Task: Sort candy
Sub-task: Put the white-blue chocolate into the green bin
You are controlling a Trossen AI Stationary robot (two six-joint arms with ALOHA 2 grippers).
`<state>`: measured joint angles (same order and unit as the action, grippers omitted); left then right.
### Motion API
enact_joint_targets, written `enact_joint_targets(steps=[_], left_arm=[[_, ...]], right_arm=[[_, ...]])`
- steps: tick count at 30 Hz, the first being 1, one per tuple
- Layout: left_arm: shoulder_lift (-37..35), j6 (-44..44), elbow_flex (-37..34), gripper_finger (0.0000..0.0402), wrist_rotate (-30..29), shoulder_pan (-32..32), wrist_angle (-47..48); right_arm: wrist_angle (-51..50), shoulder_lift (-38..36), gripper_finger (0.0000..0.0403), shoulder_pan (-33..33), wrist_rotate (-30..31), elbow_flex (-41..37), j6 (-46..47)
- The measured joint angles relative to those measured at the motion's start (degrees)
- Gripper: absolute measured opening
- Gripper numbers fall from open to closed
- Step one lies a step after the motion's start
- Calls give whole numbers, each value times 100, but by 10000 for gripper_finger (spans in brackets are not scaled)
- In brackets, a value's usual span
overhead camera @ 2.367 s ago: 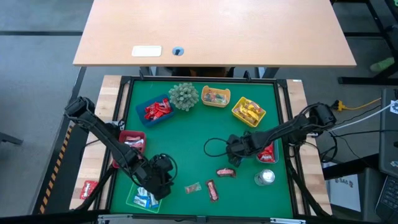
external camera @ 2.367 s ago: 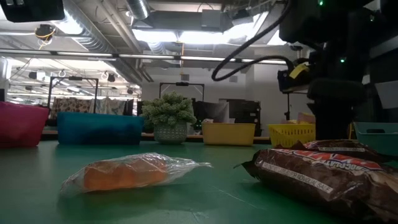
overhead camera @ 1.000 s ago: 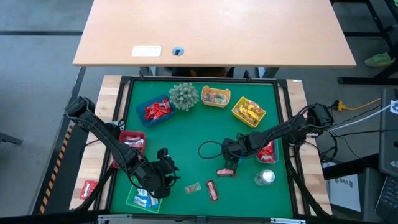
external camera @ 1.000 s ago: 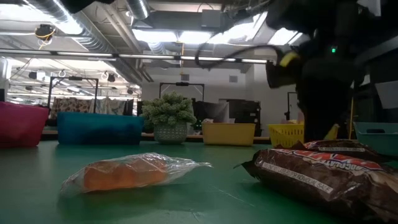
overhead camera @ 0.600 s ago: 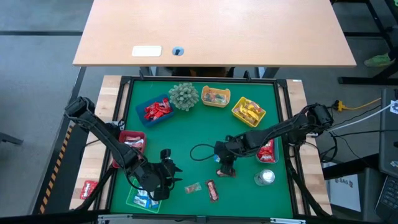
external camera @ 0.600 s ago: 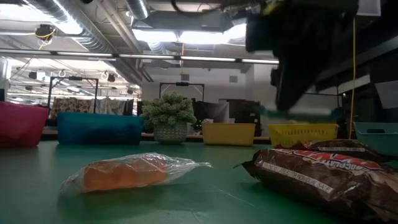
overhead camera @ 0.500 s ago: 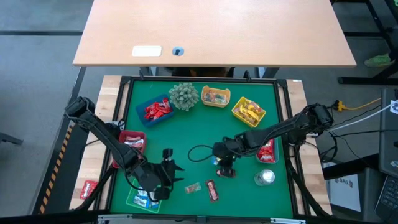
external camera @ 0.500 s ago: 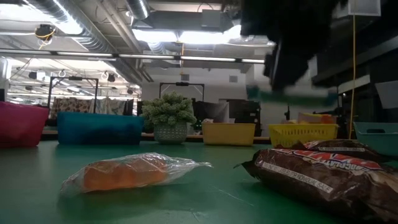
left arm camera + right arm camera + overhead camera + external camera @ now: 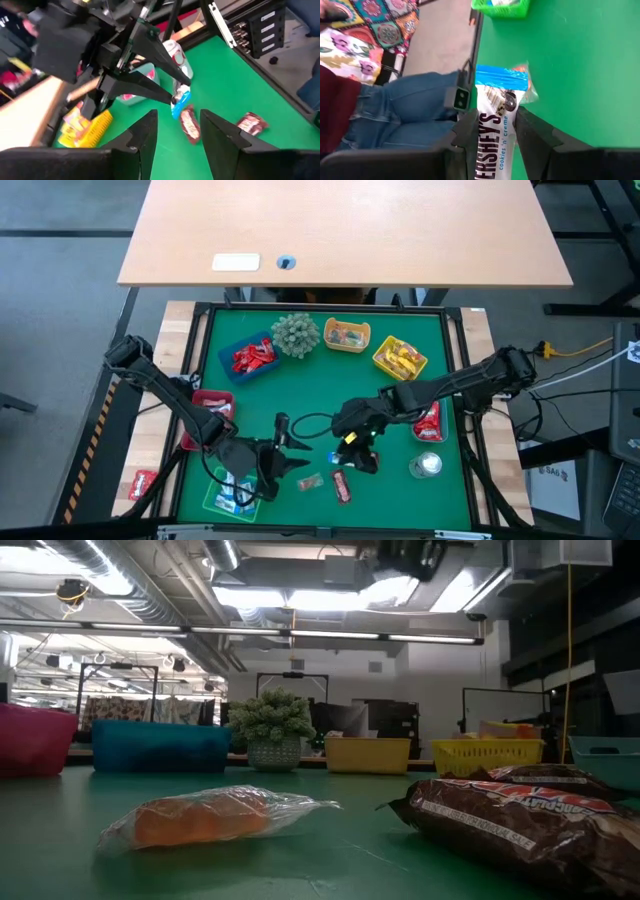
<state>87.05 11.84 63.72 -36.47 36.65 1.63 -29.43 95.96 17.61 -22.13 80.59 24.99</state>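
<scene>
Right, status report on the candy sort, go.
Right gripper shut on a blue-white candy bar, lifted mid-table. Left gripper partly open, pointed toward it. Loose candies on the mat below; nothing blocking.

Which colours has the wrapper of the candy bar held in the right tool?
The candy bar is white with a blue end and dark lettering, clamped in the right tool; the right wrist view shows it best.

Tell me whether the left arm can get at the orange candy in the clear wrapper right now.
Probably yes: the left tool is partly open, raised well above the mat where the orange candy lies. The right tool, holding a Hershey's bar, is close by.
</scene>
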Motion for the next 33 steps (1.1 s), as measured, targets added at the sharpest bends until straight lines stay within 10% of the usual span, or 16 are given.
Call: enact_joint_targets(steps=[33], left_arm=[[2, 1278, 0, 135, 1246, -803, -516]], right_arm=[[750, -7, 113, -313, 2, 416, 20]])
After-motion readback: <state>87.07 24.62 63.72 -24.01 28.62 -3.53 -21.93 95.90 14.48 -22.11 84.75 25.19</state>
